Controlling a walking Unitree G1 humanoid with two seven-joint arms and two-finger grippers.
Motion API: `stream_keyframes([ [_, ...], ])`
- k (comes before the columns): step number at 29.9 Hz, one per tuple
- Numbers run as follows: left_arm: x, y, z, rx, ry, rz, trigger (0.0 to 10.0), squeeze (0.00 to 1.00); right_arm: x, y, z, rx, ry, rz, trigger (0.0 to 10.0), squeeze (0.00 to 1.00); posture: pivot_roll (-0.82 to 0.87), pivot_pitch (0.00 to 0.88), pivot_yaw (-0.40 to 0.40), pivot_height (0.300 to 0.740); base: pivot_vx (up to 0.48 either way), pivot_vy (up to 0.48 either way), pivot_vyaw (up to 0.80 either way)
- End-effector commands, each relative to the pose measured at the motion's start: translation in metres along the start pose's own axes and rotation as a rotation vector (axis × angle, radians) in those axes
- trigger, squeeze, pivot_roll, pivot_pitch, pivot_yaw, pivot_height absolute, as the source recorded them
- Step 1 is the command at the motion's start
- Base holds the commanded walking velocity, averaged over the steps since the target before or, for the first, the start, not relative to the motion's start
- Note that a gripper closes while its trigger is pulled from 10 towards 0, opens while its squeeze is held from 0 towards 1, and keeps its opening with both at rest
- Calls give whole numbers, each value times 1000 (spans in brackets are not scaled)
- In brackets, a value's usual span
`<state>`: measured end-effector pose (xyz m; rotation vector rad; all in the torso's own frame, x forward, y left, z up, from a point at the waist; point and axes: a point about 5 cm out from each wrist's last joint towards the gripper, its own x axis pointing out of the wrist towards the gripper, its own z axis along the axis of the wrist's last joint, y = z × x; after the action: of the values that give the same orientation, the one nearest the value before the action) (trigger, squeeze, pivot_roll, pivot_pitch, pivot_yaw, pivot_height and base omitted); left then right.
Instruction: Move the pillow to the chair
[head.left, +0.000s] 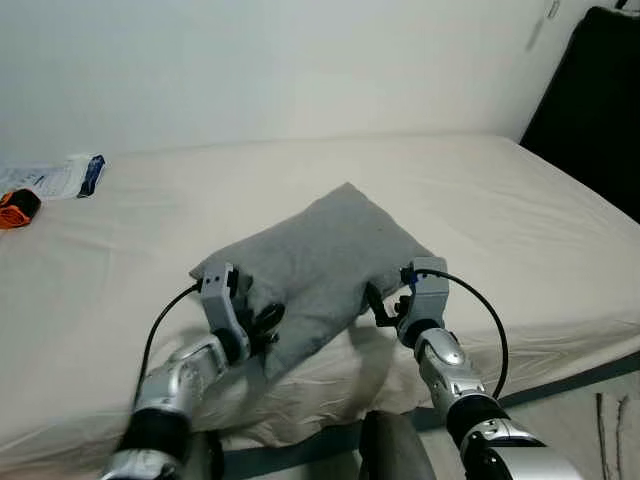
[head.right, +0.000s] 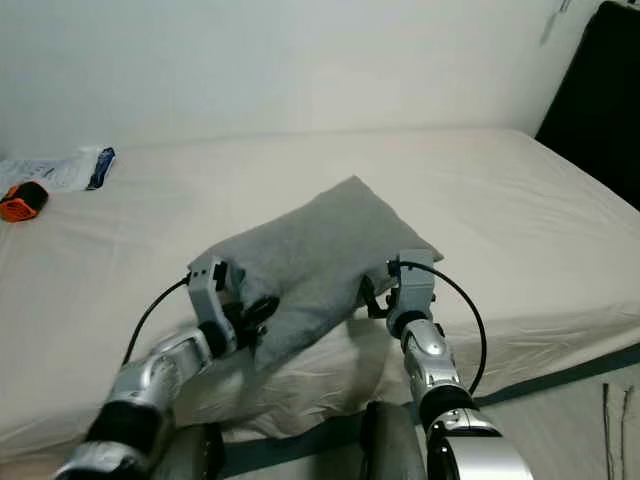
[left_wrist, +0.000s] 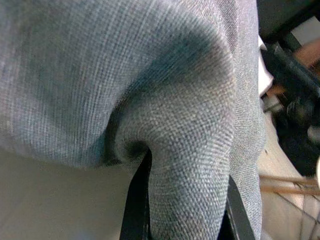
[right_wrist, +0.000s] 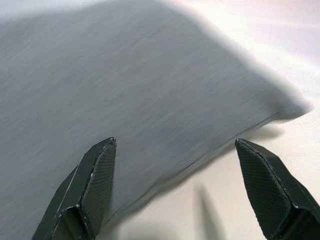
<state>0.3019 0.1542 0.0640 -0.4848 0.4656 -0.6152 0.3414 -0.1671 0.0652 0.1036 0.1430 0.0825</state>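
- Your left arm (head.left: 180, 385) has a silver, glossy shell with a black band near the elbow.
- A grey box-shaped wrist module (head.left: 220, 285) tops it, and a black cable (head.left: 160, 325) loops from the module back to the forearm.
- Your right arm (head.left: 450, 375) is likewise silver with black joint rings, and its own black cable (head.left: 490, 320) arcs outward.
- The right gripper's fingers (right_wrist: 92, 187) are black, tapered to points, with a fine woven texture.

Before me a bed (head.left: 520, 200) under a cream sheet, white wall (head.left: 300, 60) behind it, a small orange object (head.left: 17, 208) and a white-and-blue packet (head.left: 62, 177) at my far left, a black panel (head.left: 595, 100) at my far right.
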Motion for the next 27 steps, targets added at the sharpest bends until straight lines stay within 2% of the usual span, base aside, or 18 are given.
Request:
stream_keyframes([
  [1,-10,1,0,20,35,-71,0,0,2,-3,7,39,-43,-23,10000,0,42,0,-112,538,0,0,0],
  [4,-47,18,15,153,87,-85,0,0,3,-7,14,69,-85,-42,10000,0,50,0,-118,538,0,0,0],
  [6,-47,18,15,153,87,-85,0,0,3,-7,14,69,-85,-42,10000,0,50,0,-118,538,0,0,0],
  [7,-59,23,17,205,128,-85,0,0,3,-8,16,60,-91,-48,10000,0,52,0,-120,538,0,0,0],
  [8,-59,23,17,205,128,-85,0,0,3,-8,16,60,-91,-48,10000,0,52,0,-120,538,0,0,0],
  [10,-77,33,20,298,239,-49,0,0,3,-9,17,47,-102,-51,10000,0,53,0,-124,538,0,0,0],
  [12,-86,41,21,362,314,0,0,0,2,-11,19,54,-115,-58,10000,0,55,0,-126,538,0,0,0],
  [14,-88,46,23,383,333,37,0,0,2,-12,20,66,-125,-63,10000,0,55,0,-126,538,0,0,0],
  [15,-89,55,27,441,364,119,0,0,2,-14,23,78,-148,-63,10000,0,53,0,-124,538,0,0,0],
  [18,-88,63,29,506,386,198,0,0,3,-15,26,88,-166,-59,10000,0,52,0,-124,538,0,0,0],
  [19,-81,67,27,577,394,272,0,0,3,-16,26,95,-158,-61,10000,0,50,0,-124,538,0,0,0],
  [20,-81,67,27,577,394,272,0,0,3,-16,26,95,-158,-61,10000,0,50,0,-124,538,0,0,0],
  [22,-69,69,23,671,389,361,0,0,3,-18,24,117,-138,-70,10000,0,52,0,-127,538,0,0,0],
  [24,-57,68,13,698,371,417,0,0,3,-21,21,152,-117,-86,10000,0,47,0,-128,538,0,0,0],
  [27,-48,66,1,701,370,442,0,0,3,-23,20,167,-108,-93,10000,0,47,0,-129,538,0,0,0],
])
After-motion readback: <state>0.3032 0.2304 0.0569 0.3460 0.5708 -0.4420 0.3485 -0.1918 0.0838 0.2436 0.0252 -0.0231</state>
